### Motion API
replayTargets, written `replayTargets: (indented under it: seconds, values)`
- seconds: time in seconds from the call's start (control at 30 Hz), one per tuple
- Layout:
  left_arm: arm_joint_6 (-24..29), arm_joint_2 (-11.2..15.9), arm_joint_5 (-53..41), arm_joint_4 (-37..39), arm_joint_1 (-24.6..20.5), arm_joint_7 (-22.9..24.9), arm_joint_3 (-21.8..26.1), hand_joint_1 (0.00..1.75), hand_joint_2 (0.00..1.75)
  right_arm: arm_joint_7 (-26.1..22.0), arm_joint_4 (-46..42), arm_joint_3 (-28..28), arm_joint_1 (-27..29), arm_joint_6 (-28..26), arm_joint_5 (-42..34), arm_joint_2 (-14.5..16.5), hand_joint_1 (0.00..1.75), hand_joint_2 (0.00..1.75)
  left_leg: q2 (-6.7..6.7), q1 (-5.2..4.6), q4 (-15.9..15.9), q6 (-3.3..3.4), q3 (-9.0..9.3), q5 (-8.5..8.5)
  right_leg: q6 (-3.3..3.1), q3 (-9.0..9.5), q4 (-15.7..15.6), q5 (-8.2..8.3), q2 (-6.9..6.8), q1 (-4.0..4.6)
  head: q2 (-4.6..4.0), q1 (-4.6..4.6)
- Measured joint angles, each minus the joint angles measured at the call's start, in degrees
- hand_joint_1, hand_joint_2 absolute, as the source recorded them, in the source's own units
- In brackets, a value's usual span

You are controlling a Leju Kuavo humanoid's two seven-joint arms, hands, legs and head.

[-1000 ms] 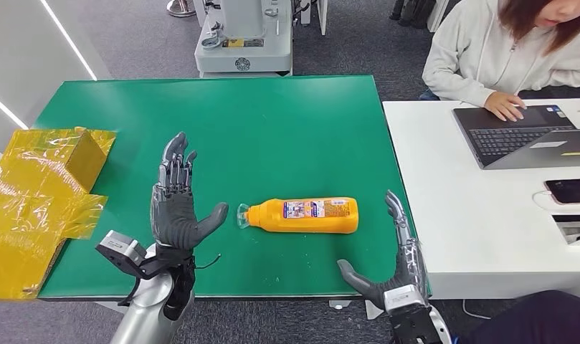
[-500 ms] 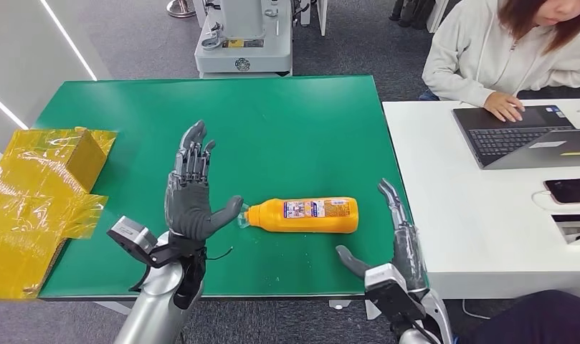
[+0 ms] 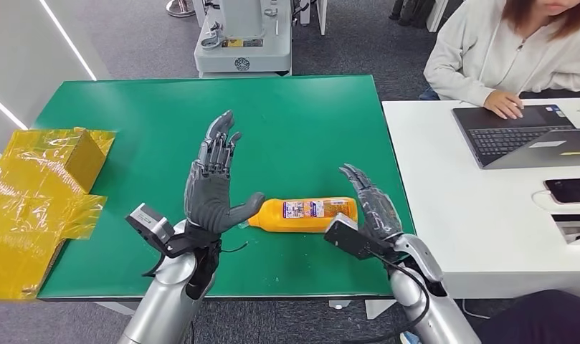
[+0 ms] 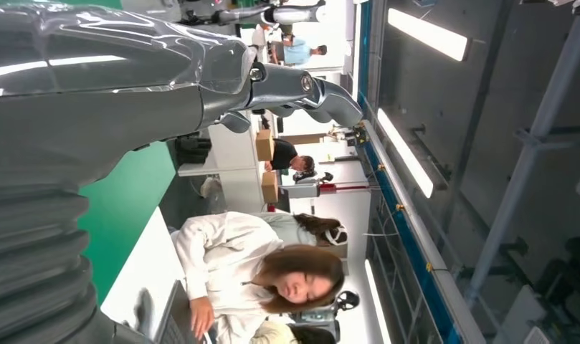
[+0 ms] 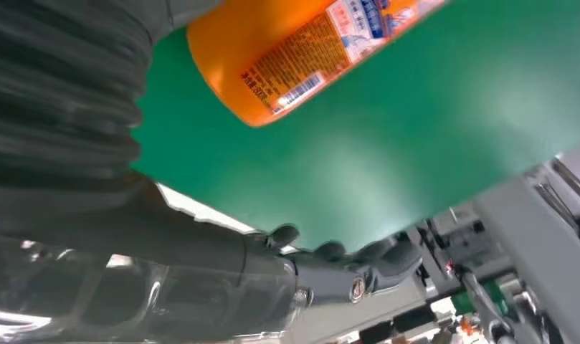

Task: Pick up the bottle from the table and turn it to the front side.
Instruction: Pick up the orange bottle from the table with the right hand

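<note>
1. Centre-low in the head view, orange plastic bottle (image 3: 308, 215) with printed label lies on its side on green table (image 3: 287, 122), long axis left-right, cap end pointing left.
2. Left hand (image 3: 211, 190) at cap end, fingers spread and upright, thumb just beside the neck, holding nothing.
3. Right hand (image 3: 369, 208) at base end, fingers apart, held straight beside it; contact unclear.
4. Right hand is nearer; likely a two-sided grasp.

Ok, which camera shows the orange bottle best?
The head view: the orange bottle lies on its side, label up, between both robot hands. The right wrist view catches its base end and label close up; the left wrist view looks elsewhere.
</note>
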Motion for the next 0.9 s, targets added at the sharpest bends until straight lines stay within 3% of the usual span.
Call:
replayTargets:
  seconds: [0.13,0.4,0.6,0.83,0.87,0.9]
  values:
    - [0.1,0.1,-0.1,0.3,0.0,0.1,-0.2,0.00,1.75,0.9,6.9,4.6,-4.7,3.0,1.3,-1.8,0.00,1.75,-0.02,0.00,0.0,0.00,-0.02,0.00,0.00,0.00,0.0,-0.01,-0.03,0.00,-0.01,-0.01]
    - [3.4,0.5,-2.6,3.1,-1.8,-0.7,-0.4,0.00,1.75,1.1,15.7,12.7,-10.6,3.3,2.1,-3.3,0.00,1.75,-0.03,0.00,0.0,0.00,-0.02,0.00,0.00,-0.01,0.0,-0.01,-0.04,0.00,0.00,0.00]
    - [4.6,1.2,-6.7,6.9,-3.3,-2.9,-1.6,0.00,1.75,1.3,18.2,16.5,-11.5,1.7,2.8,-4.3,0.00,1.75,-0.03,0.00,0.0,0.00,-0.01,0.00,0.01,-0.01,0.0,0.00,-0.04,0.00,-0.01,0.00]
    - [1.9,2.2,-9.8,9.9,-4.6,-3.1,-3.0,0.00,1.75,4.3,15.3,18.5,-8.5,1.3,3.5,-8.4,0.00,1.75,-0.04,-0.01,0.0,0.02,-0.01,-0.02,0.02,0.00,0.0,-0.01,-0.04,-0.01,-0.01,0.01]
    - [1.5,2.3,-9.9,10.4,-4.9,-3.2,-3.0,0.00,1.75,4.7,14.8,18.6,-8.0,1.6,3.7,-9.0,0.20,1.75,-0.04,-0.01,0.0,0.02,-0.01,-0.02,0.02,0.01,0.0,-0.01,-0.04,-0.01,-0.01,0.01]
    - [1.1,2.5,-10.1,10.8,-5.1,-3.3,-3.0,0.00,1.75,4.9,14.4,18.6,-7.6,2.0,3.8,-9.6,0.58,1.75,-0.03,-0.01,0.0,0.02,-0.01,-0.02,0.02,0.01,0.0,-0.01,-0.03,-0.01,-0.01,0.01]
